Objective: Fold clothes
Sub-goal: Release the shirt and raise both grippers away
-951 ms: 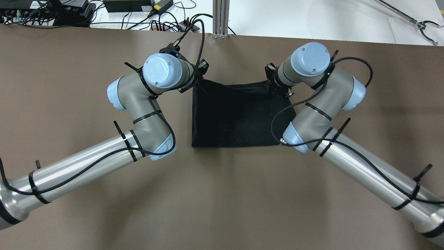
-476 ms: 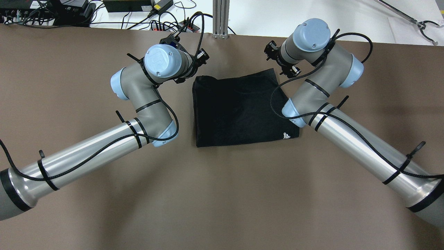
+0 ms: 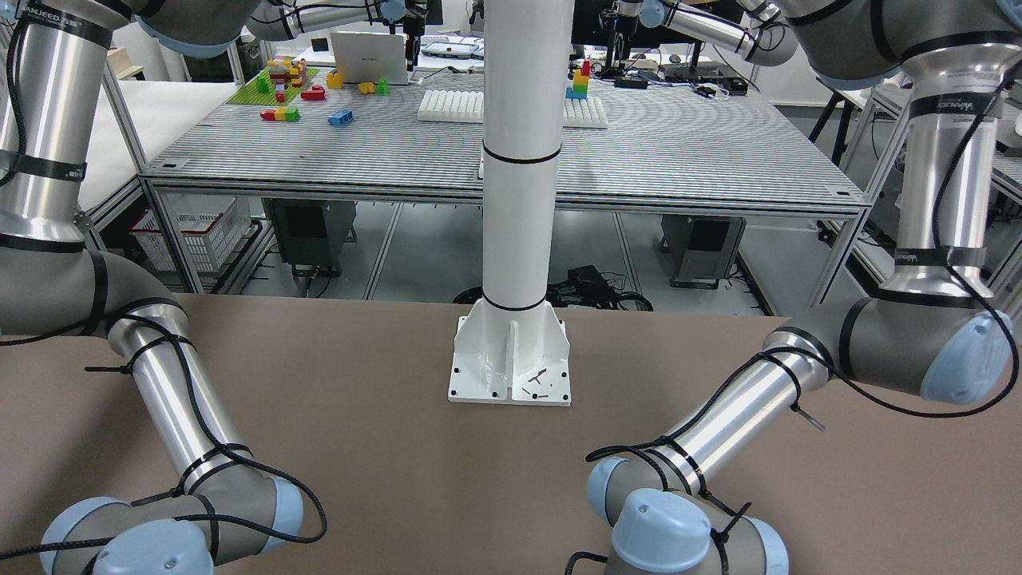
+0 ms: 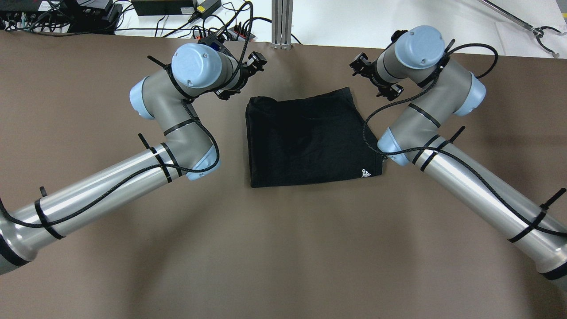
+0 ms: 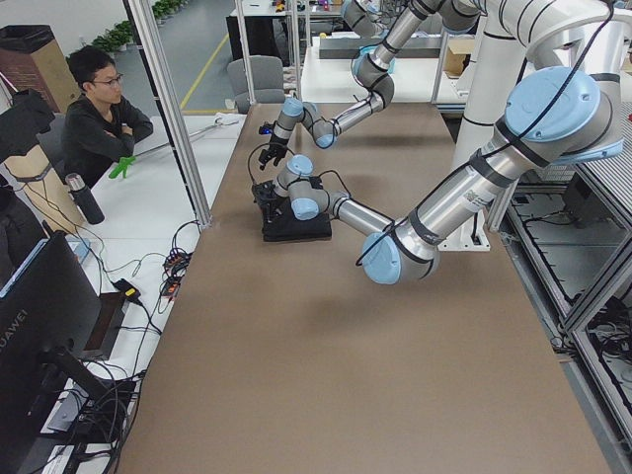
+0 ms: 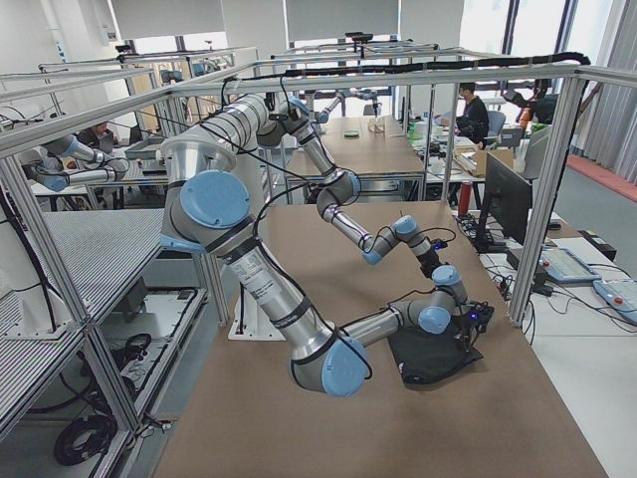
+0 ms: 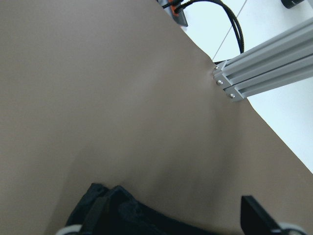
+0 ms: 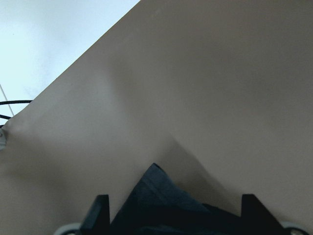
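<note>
The black cloth (image 4: 310,137) lies folded flat in a rough rectangle on the brown table, with a small white logo (image 4: 366,173) at its near right corner. It also shows in the exterior left view (image 5: 296,227) and the exterior right view (image 6: 433,358). My left gripper (image 4: 230,88) is open and empty, just beyond the cloth's far left corner (image 7: 112,208). My right gripper (image 4: 376,79) is open and empty, beyond the far right corner (image 8: 161,193). In both wrist views the fingers stand wide apart above the table, clear of the fabric.
An aluminium post (image 4: 282,24) stands at the table's far edge, with cables and power boxes (image 4: 110,13) behind it on the left. The white post's base plate (image 3: 509,375) is bolted on the robot's side. A person (image 5: 99,118) sits off the table's far side.
Both grippers have let go of the cloth's far edge and moved up and outward toward the far side. The cloth has settled flat, and its white logo now shows.
</note>
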